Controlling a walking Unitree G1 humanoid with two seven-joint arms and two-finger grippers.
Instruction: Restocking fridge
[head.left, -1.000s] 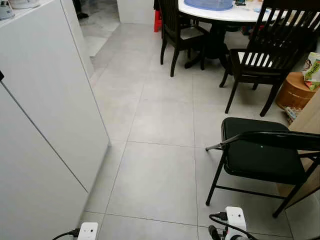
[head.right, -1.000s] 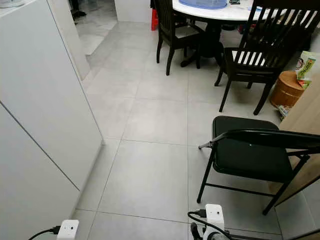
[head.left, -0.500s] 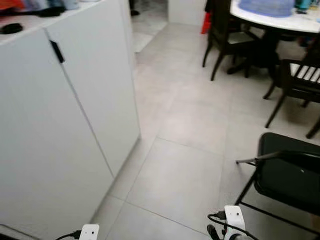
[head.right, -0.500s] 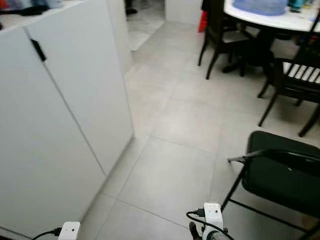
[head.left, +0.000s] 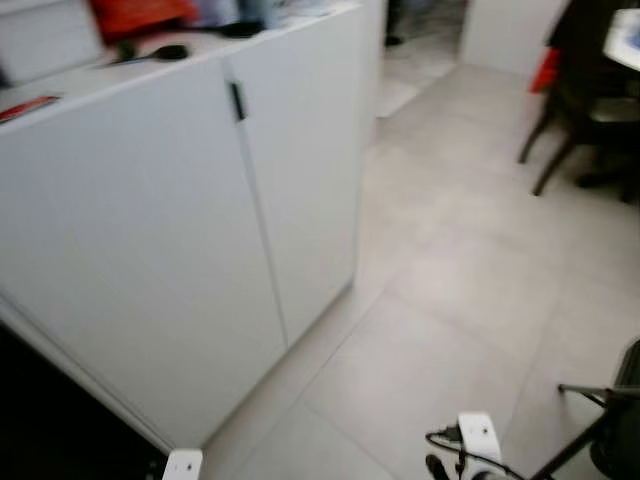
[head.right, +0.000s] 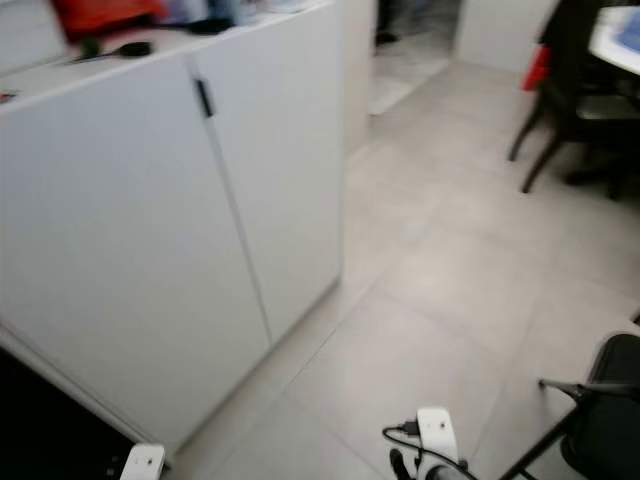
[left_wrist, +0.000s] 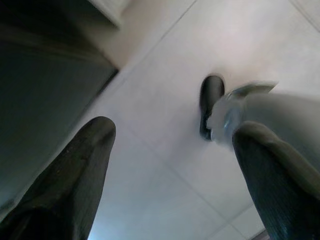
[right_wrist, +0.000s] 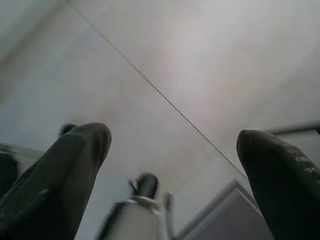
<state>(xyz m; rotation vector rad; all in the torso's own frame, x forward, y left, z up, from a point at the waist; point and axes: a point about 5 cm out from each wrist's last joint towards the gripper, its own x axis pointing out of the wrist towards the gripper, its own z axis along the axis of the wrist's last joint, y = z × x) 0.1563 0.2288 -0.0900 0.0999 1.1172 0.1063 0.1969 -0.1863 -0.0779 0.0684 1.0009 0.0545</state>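
Both my left gripper (left_wrist: 170, 165) and right gripper (right_wrist: 172, 170) hang released, empty, above grey tiled floor (head.left: 450, 330), beside white two-door cabinet (head.left: 200, 230), probably walking fridgeward.

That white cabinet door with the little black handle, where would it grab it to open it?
Probably at the small black handle near the top of the white cabinet, beside the door seam. It sticks out from the flat front, so come straight from the front.

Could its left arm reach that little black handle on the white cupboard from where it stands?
Probably not yet. The left gripper hangs low, open over the floor, while the black handle sits high on the white cupboard. Nothing blocks it.
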